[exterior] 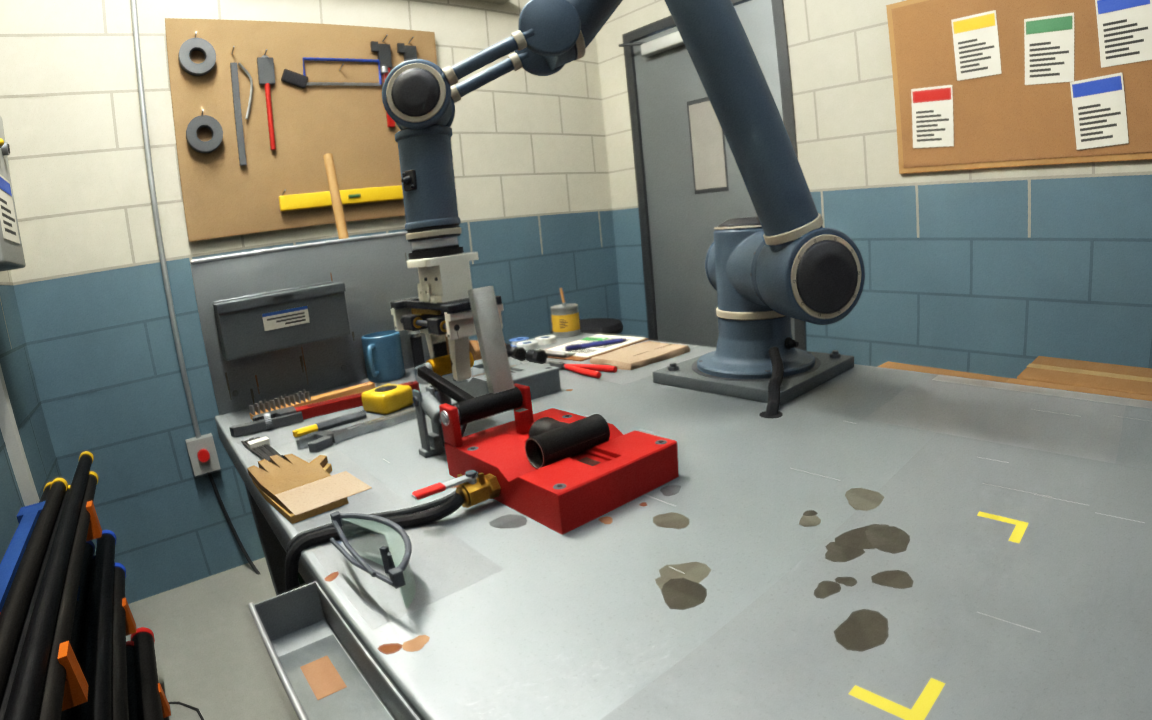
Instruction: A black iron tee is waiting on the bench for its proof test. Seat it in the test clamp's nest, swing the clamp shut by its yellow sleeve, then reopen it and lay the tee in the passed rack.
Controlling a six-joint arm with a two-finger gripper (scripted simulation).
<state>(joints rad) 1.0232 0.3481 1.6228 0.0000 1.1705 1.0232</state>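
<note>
The black iron tee (565, 438) lies in the nest of the red test clamp (563, 461), near the bench's left end. The clamp's arm (489, 338) stands swung up and back behind the nest, with a black roller bar (488, 407) between red lugs at its foot. A bit of the yellow sleeve (443, 363) shows behind the arm. My gripper (448, 365) hangs straight down at the sleeve, behind the clamp. It is open and holds nothing. The fingertips are partly hidden by the arm.
The bench's left edge runs close by the clamp, with safety glasses (372, 544), a hose and brass fitting (479, 488), gloves (292, 474) and hand tools beside it. A grey box (287, 340) and a blue mug (382, 355) stand behind. Yellow corner marks (1005, 526) lie on the bench to the right.
</note>
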